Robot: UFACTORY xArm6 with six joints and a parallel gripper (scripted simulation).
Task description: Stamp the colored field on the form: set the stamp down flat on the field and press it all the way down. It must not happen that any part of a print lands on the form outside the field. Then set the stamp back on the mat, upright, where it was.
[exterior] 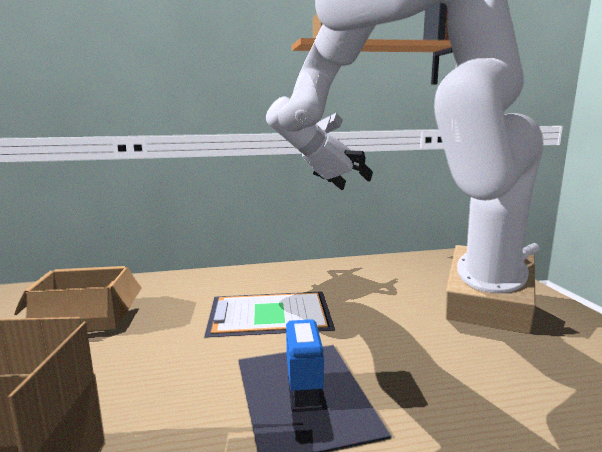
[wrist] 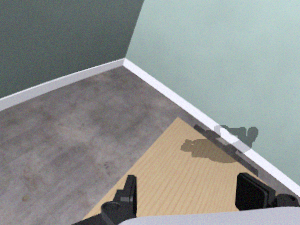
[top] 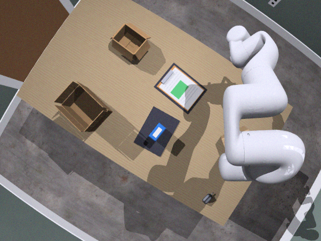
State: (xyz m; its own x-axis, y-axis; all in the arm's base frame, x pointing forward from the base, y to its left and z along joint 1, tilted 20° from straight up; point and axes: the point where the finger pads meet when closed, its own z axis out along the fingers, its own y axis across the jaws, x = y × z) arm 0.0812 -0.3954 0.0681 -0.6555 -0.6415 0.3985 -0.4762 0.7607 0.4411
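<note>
A blue stamp (top: pixel 157 132) (exterior: pixel 304 356) with a white label on top stands upright on the dark mat (top: pixel 171 120) (exterior: pixel 350 415). Behind it lies the form on a clipboard (top: pixel 194 95) (exterior: pixel 305 303), with its green field (top: pixel 179 89) (exterior: pixel 268 313) uncovered. My gripper (exterior: pixel 354 179) (wrist: pixel 187 191) is open and empty. It hangs high in the air, above and to the right of the form and far from the stamp. In the wrist view it points off past the table corner toward the floor and wall. In the top view the arm hides the gripper.
Two open cardboard boxes stand on the table, a small one (top: pixel 130 42) (exterior: pixel 80 296) at the back and a larger one (top: pixel 82 106) (exterior: pixel 42 385) nearer. A small dark object (top: pixel 208 198) lies near the table edge. The arm's base stands on a wooden block (exterior: pixel 487 306).
</note>
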